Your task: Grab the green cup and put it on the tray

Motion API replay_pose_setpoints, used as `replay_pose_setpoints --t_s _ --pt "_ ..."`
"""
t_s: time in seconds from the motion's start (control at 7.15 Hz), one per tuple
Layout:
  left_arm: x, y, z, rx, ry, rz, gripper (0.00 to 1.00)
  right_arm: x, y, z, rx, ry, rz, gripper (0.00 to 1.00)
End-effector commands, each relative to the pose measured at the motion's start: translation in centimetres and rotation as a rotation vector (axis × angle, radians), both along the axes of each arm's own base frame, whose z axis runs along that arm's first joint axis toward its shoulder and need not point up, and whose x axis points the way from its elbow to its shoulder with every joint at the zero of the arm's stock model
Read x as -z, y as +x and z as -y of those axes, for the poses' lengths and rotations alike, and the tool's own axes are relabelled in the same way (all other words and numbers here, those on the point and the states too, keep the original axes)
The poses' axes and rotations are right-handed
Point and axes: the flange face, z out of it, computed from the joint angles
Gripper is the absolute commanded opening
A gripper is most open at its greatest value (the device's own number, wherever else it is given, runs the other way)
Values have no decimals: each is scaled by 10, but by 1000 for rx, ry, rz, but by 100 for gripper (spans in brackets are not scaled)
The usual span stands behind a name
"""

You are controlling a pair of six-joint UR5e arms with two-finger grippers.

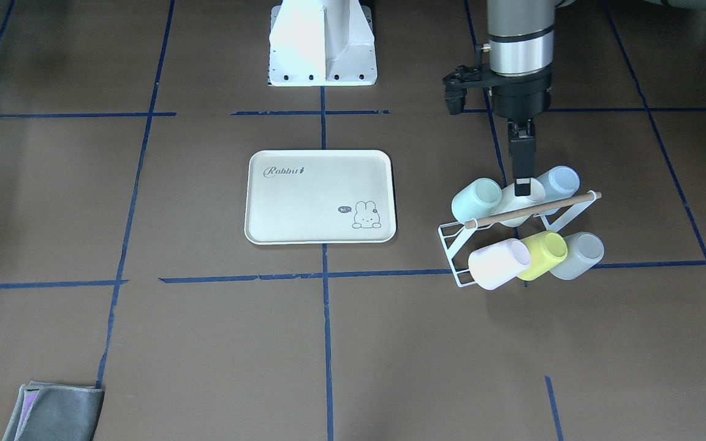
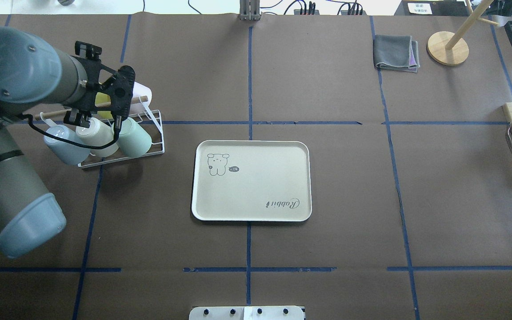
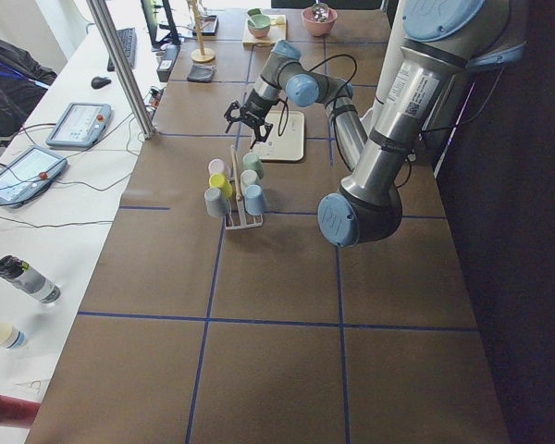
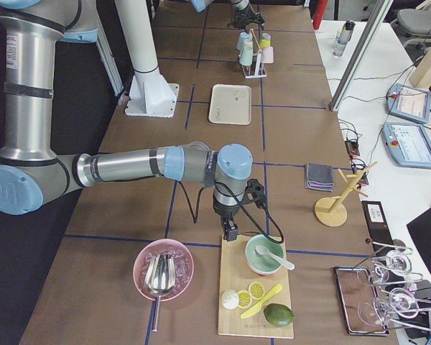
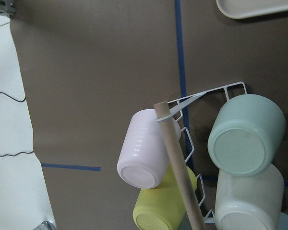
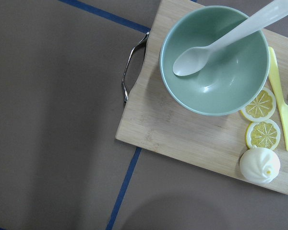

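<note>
the green cup (image 1: 474, 199) is seen on a white wire rack (image 1: 451, 248) on the robot's left part of the table. it is the end cup of the row nearer to the robot, on the side toward the tray (image 1: 304, 208). it is leaned with its base turned up, and this round base is shown plainly in the left wrist view and the front view. the tray is laid flat near the middle of the table, well apart from the rack.

beside the green cup a cream cup (image 1: 538, 195) and then a pale blue cup (image 1: 558, 182) are placed. in the other row a pink cup (image 1: 497, 263), a yellow-green cup (image 1: 544, 252) and a grey cup (image 1: 580, 254) are found. a wooden rod (image 1: 549, 206) is carried along the top of the rack.

the left gripper (image 1: 521, 187) is held over the cream cup. in the front view it is seen edge-on as one dark strip, and in the overhead view it is mixed with its cable, but it is wide open. all six cups are resting on the rack, so none is held. that the gripper is above the rack is shown only by the left side view.

the right gripper (image 4: 230, 233) is shown only in the right side view, over the edge of a wooden board (image 6: 182, 134), and it is wide open. through its wrist camera a green bowl (image 6: 225, 91) with a white spoon (image 6: 197, 57) is shown on that board.
</note>
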Motion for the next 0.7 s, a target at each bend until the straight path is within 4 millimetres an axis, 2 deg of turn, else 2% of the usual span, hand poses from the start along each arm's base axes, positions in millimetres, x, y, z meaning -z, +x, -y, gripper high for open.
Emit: replay_pose_setpoints --t_s 0.0,0.14,0.28,0.42,0.56 --pt "10 12 -9 -118 65 242 100 1 0 0 0 2 0 100" --pt "9 35 -26 -146 133 334 100 0 0 0 0 -1 0 100" --pt "6 50 -39 -168 147 406 100 0 0 0 1 2 -1 100" --pt "1 51 -41 -169 142 414 100 0 0 -1 1 0 -1 100" --pt "-6 64 -50 -192 141 427 100 -2 0 -2 1 -4 -1 100"
